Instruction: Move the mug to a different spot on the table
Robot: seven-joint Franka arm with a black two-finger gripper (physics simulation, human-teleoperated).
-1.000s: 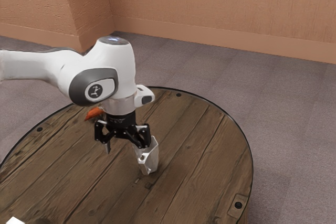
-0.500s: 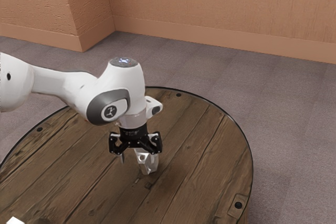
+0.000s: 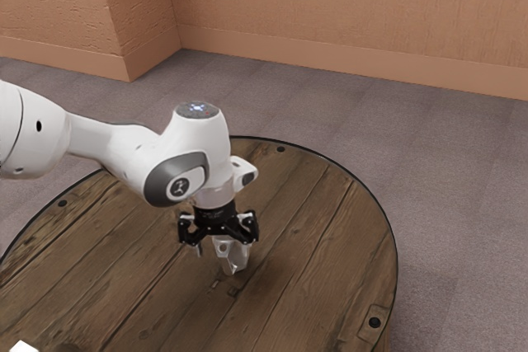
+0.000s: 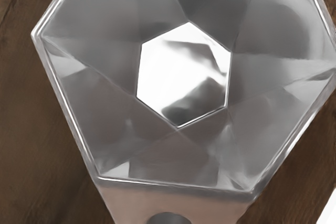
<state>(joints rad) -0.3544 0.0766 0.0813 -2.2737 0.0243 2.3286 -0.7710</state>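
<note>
A silver faceted mug (image 3: 233, 258) stands upright near the middle of the round wooden table (image 3: 330, 228). My gripper (image 3: 220, 251) is low over it and open. One black finger (image 3: 198, 248) hangs just off the mug's side toward the exterior view's left, and the other finger is hidden by the mug. In the wrist view I look straight down into the mug (image 4: 184, 77), with its hexagonal rim and shiny bottom directly under the hand and dark wood (image 4: 31, 156) around it.
The table has a black rim (image 3: 388, 228) with carpeted floor beyond it. A small white object (image 3: 20, 345) lies at the table's near edge, at the exterior view's lower left. Bare planks lie to the exterior view's right of the mug.
My hand has moved toward the exterior view's right and lower, closing in over the mug. The mug has stayed where it stood.
</note>
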